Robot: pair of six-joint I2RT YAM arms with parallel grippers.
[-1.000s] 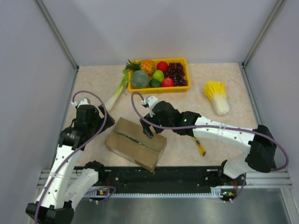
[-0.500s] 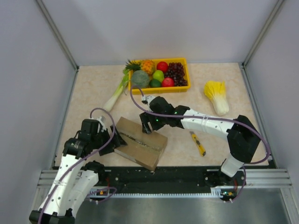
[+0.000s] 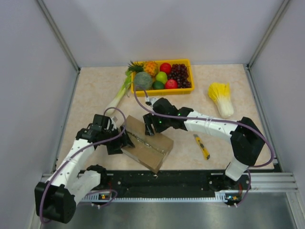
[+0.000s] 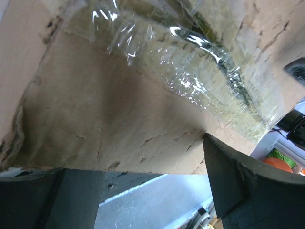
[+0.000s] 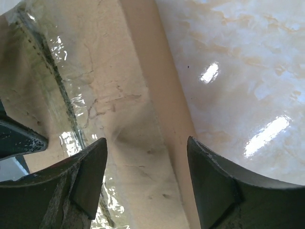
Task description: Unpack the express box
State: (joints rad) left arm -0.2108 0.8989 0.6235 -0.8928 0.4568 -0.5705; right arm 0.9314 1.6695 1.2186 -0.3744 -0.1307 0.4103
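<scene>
Top external view: we see a beige, marble-patterned bench (image 3: 95,95) shut in by plain grey walls (image 3: 157,28), with a black rail (image 3: 190,179) along its near edge. The express box (image 3: 147,147) lies askew near the front, just left of the middle. The left claw (image 3: 125,140) is at the box's left end and the right claw (image 3: 148,128) is at its far edge. At the back a yellow tray (image 3: 192,76) of fruit stands against the wall, with a leek (image 3: 116,98) slanting beside it. A cabbage (image 3: 221,98) lies well to the right, and a utility knife (image 3: 202,147) lies right of the box.

Left wrist view: brown cardboard fills nearly everything, crossed by wrinkled clear tape (image 4: 200,76). The dark fingers (image 4: 233,181) stand spread apart at the bottom corners, released, with the box's edge between them. One tip comes right up to the cardboard.

Right wrist view: the fingers (image 5: 214,186) are likewise parted and released, astride the box's upper edge. One hangs over the taped top, the other over the glossy bench, which throws back bright patches of lamp light.
</scene>
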